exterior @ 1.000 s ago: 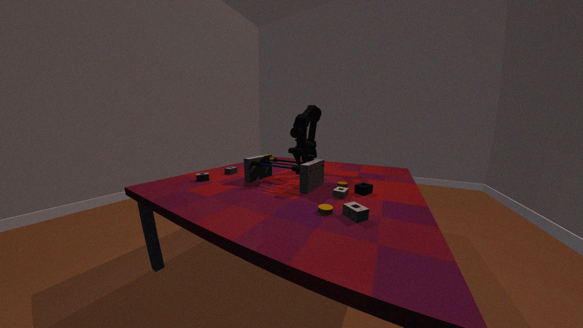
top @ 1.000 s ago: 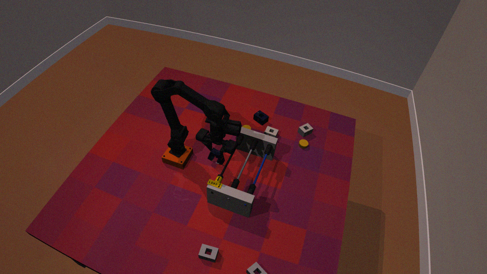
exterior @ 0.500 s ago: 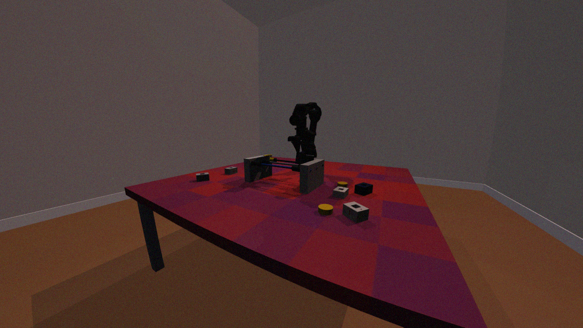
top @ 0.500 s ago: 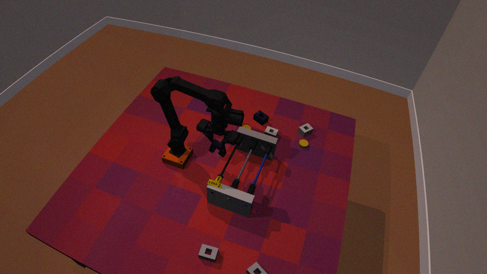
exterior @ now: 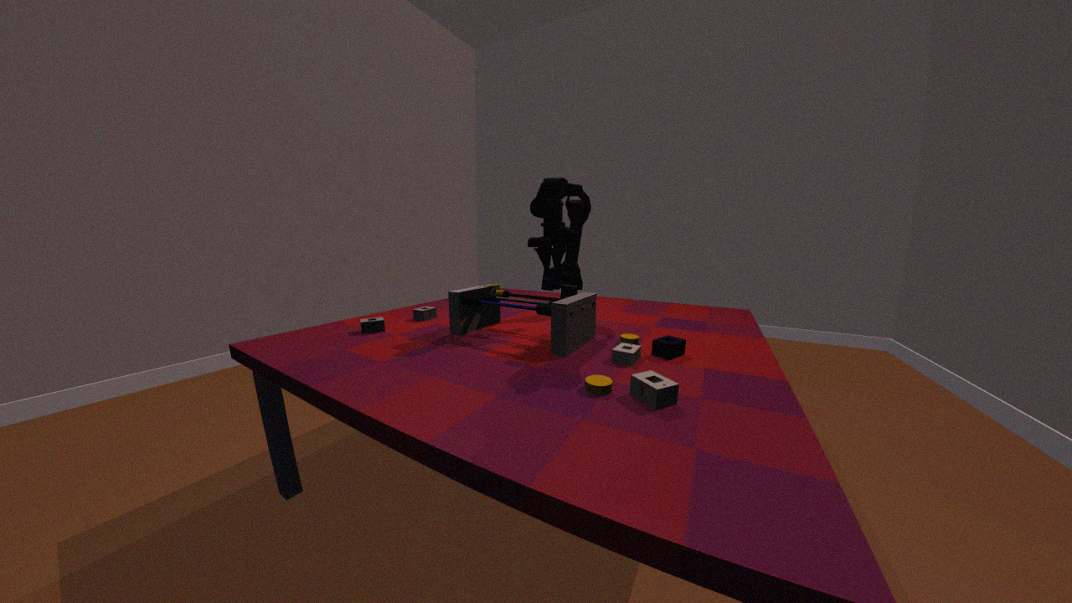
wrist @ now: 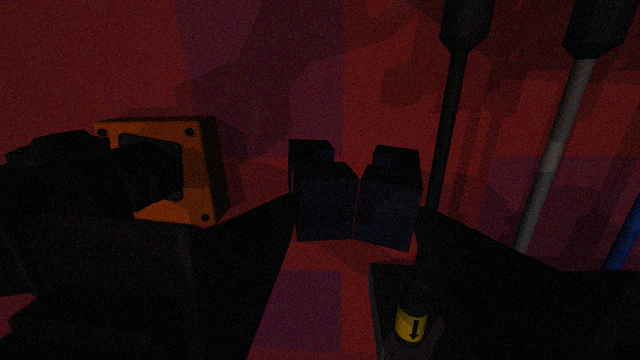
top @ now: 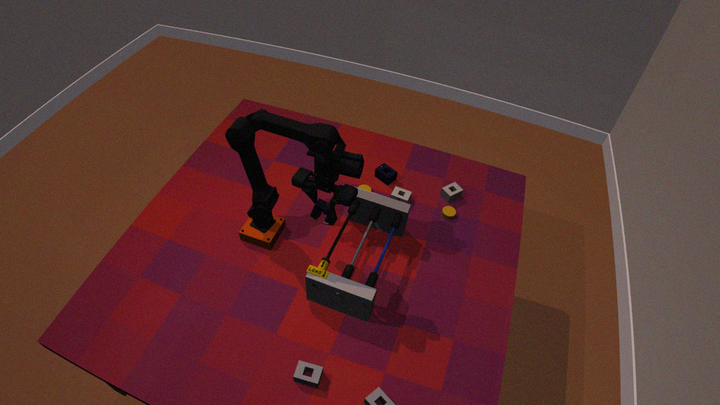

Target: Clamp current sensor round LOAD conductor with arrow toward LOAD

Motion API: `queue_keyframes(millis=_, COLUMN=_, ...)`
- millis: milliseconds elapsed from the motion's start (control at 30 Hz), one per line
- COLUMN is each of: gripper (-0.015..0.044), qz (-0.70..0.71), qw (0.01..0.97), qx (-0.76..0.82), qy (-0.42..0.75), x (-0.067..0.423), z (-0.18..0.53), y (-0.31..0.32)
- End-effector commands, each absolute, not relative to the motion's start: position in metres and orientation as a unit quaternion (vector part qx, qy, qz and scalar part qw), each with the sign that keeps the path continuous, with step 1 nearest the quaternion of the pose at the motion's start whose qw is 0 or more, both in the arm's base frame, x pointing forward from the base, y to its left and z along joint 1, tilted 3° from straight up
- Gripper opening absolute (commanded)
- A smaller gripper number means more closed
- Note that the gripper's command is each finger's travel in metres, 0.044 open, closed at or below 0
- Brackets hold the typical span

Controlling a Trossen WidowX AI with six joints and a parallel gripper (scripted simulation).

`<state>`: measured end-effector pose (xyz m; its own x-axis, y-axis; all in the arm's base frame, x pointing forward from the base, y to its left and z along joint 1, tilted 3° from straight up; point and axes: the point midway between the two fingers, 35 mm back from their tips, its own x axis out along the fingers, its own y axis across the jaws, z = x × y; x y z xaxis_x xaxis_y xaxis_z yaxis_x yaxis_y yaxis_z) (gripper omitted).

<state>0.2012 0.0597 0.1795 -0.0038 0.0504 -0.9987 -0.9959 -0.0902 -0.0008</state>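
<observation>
the two dark fingers are pressed against the sides of the split-core sensor [wrist: 355, 200], about half open, and the sensor sits between them. in the wrist view the sensor is two dark blue halves, close together at the near side and a little apart at the far side. in the top view the gripper [top: 324, 208] holds the sensor [top: 322, 210] above the tabletop [top: 166, 282], just left of the black conductor [top: 338, 236]; the sensor is beside this conductor, not around it.

the black conductor runs from the far grey block [top: 385, 214] to the near grey block [top: 340, 294]. at its near end there is a yellow sleeve with an arrow [top: 324, 263] and a yellow tag with the word load [top: 315, 271]. a grey conductor [top: 363, 241] and a blue conductor [top: 386, 249] lie parallel to it on the right.

the arm [top: 282, 133] bends over from its orange base [top: 271, 236], which stands left of the fixture. further out on the tabletop are a dark blue box [top: 385, 173], two yellow discs [top: 449, 212] [top: 364, 188], and several grey square blocks with a hole [top: 451, 191] [top: 307, 373].
</observation>
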Motion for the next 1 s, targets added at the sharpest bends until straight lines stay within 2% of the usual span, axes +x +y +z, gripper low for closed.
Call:
queue_keyframes(millis=0, gripper=0.0000, qz=0.540, qw=0.486, qx=-0.512, qy=0.459, x=0.217, z=0.182, y=0.063)
queue_keyframes(millis=367, gripper=0.0000, qz=0.550, qw=0.474, qx=-0.525, qy=0.444, x=0.263, z=0.181, y=0.069)
queue_keyframes(millis=967, gripper=0.0000, qz=0.551, qw=0.474, qx=-0.525, qy=0.444, x=0.265, z=0.157, y=0.070)
